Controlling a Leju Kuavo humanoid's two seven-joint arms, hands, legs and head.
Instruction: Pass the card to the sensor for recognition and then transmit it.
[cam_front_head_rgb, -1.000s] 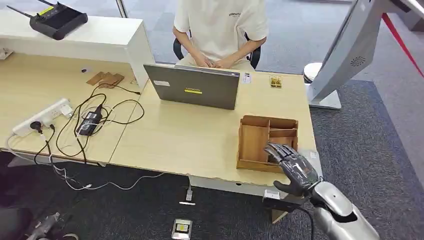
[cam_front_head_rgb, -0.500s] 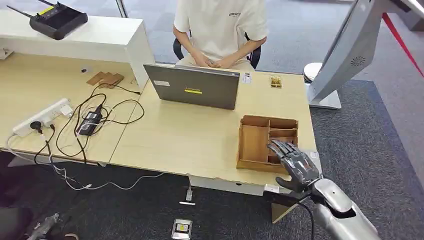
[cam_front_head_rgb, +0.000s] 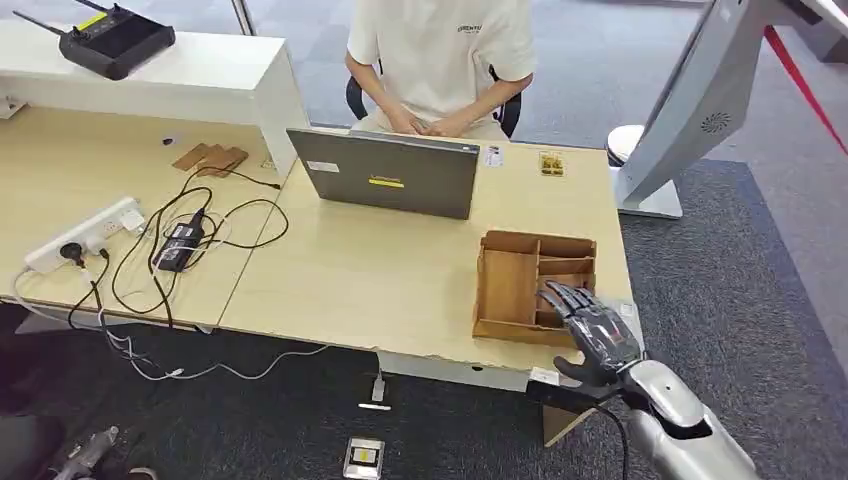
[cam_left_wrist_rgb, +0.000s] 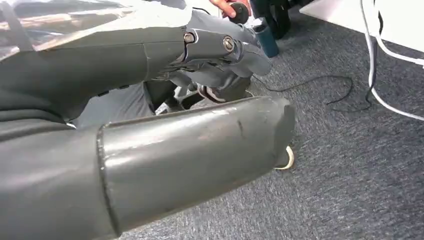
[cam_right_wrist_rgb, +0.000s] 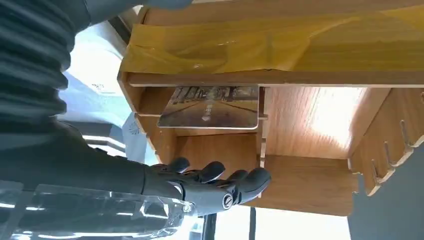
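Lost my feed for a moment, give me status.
Right hand open, over wooden organizer. Card in its slot, untouched. Left hand empty, fingers open, near the floor. Nothing in the way.

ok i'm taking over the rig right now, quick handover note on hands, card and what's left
Right robot hand: open, fingers spread, at the near right of the compartmented wooden organiser box, holding nothing.
Left robot hand: hanging low over the grey carpet, holding nothing I can see.
The card printed with a road picture sits in a small compartment of the box, untouched.
Done: approach only.
Left: grasp the card, show it to the sensor, pass it on.
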